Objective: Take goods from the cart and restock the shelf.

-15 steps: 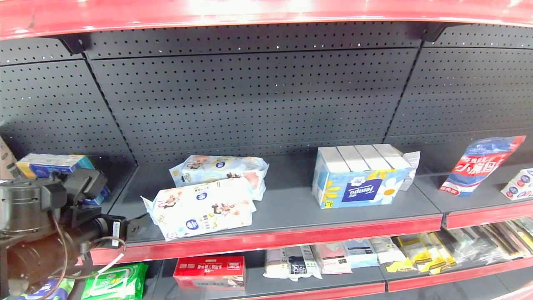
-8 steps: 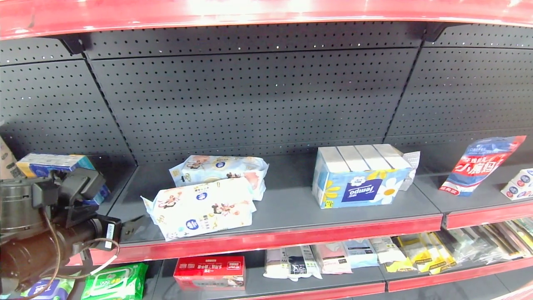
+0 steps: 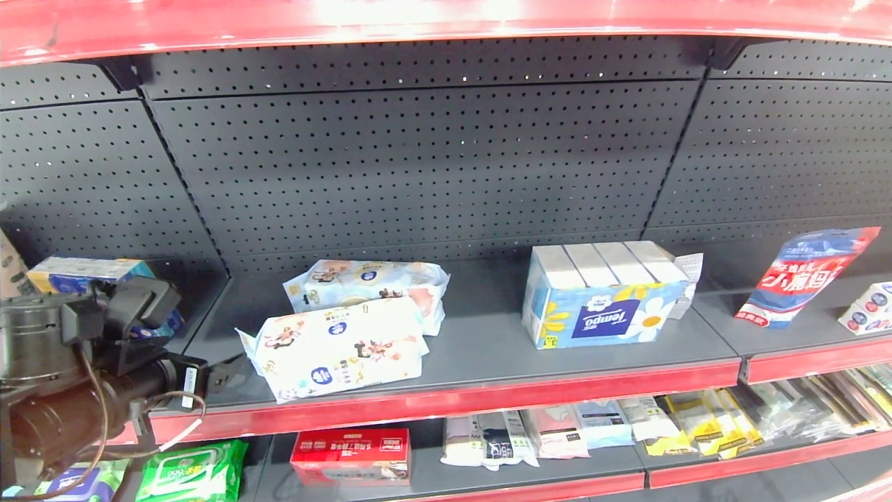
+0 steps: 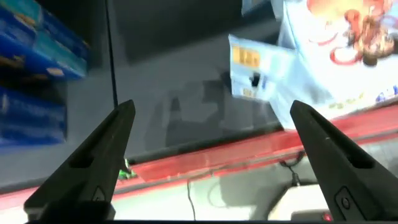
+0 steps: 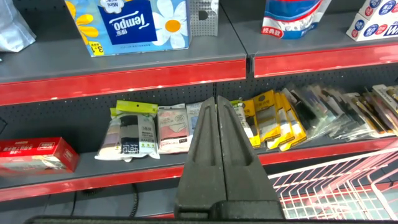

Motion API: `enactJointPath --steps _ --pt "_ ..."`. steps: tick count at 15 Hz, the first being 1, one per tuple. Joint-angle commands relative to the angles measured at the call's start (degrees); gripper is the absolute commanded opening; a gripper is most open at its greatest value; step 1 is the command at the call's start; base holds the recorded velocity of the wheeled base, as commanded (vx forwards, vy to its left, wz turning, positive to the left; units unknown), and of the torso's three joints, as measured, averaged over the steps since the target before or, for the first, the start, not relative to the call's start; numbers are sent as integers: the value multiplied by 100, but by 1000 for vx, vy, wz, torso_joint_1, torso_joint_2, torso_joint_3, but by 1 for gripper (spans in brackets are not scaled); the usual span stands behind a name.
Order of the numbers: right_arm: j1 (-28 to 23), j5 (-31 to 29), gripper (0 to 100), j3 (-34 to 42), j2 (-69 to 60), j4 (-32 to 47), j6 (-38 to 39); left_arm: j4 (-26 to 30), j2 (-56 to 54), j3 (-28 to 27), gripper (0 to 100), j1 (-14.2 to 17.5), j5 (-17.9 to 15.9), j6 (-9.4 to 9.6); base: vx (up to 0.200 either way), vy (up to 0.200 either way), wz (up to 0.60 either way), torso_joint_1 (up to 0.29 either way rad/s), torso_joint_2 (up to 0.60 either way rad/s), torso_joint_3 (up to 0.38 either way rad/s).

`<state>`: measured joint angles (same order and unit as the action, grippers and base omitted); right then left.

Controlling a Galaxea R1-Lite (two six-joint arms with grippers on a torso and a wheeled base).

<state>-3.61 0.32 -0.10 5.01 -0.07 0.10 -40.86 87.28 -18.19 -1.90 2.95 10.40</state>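
Observation:
My left gripper [image 3: 226,373] hangs at the front left corner of the middle shelf [image 3: 488,348], just left of a white cartoon-print wipes pack [image 3: 338,348]. In the left wrist view that gripper [image 4: 211,130] is open and empty above the shelf's red lip, with the pack's corner [image 4: 336,56] just beyond its fingers. A second such pack [image 3: 369,282] lies behind the first. My right gripper [image 5: 217,109] is shut with nothing in it, lower down and facing the bottom shelves. The pink wire cart [image 5: 336,190] shows beneath it.
A blue flowered tissue pack [image 3: 603,296] stands mid-shelf, with a red-and-blue pouch [image 3: 805,275] to its right. Blue boxes [image 3: 90,273] sit at the far left. The lower shelf holds a red box [image 3: 352,453], flat packets [image 5: 155,130] and green wipes [image 3: 191,470].
The left arm swayed slightly left and came back; its gripper stays open by the shelf's front left corner. The goods have not moved.

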Motion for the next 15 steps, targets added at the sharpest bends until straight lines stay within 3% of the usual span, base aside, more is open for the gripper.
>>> enactJointPath --steps 1,5,10,15 --pt "0 3 0 1 9 -1 -1 -53 105 0 100 32 74 -12 0 0 0 0 0 0" --pt "0 3 0 1 9 -1 -1 -238 368 -53 100 155 408 -3 0 0 0 0 0 0" --pt "0 3 0 1 9 -1 -1 -967 904 -106 100 58 426 -47 0 0 0 0 0 0" --pt "0 3 0 1 9 -1 -1 -1187 1027 -115 100 -153 417 -64 0 0 0 0 0 0"
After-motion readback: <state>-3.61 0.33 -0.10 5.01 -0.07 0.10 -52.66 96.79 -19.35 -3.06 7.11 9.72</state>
